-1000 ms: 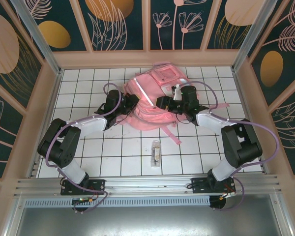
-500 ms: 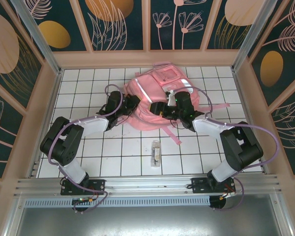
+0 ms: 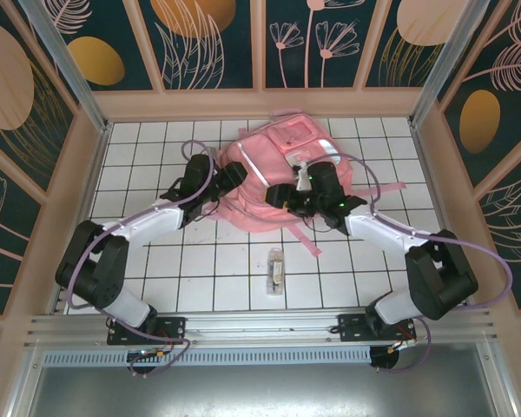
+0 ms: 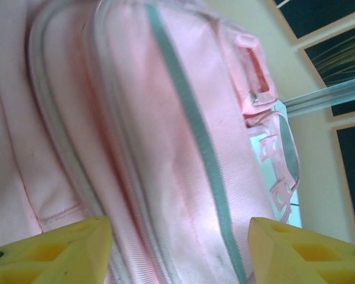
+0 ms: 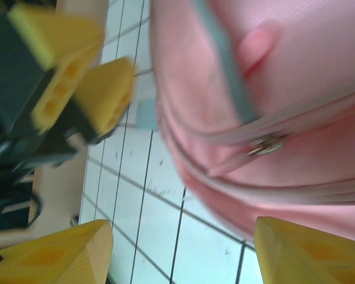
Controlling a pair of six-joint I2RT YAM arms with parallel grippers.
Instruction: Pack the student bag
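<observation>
Student bag (image 3: pixel 269 161), pink, lies flat at the far middle of the tiled table (image 3: pixel 156 261). We see the left tool (image 3: pixel 229 176) and right tool (image 3: pixel 283 195) against it, both spread, grasping nothing. A shallow pinch could slip off the slack fabric.

A white tiled surface (image 3: pixel 217 269) with thin dark grout lines fills the middle. Peach-coloured framing (image 3: pixel 260 102) borders it at 9, 12 and 3 o'clock. Above it stand dark teal panels (image 3: pixel 217 43) printed with pale leaves, flowers and orange ovals. At 6 o'clock runs an aluminium rail (image 3: pixel 260 326) — the light is even.
</observation>
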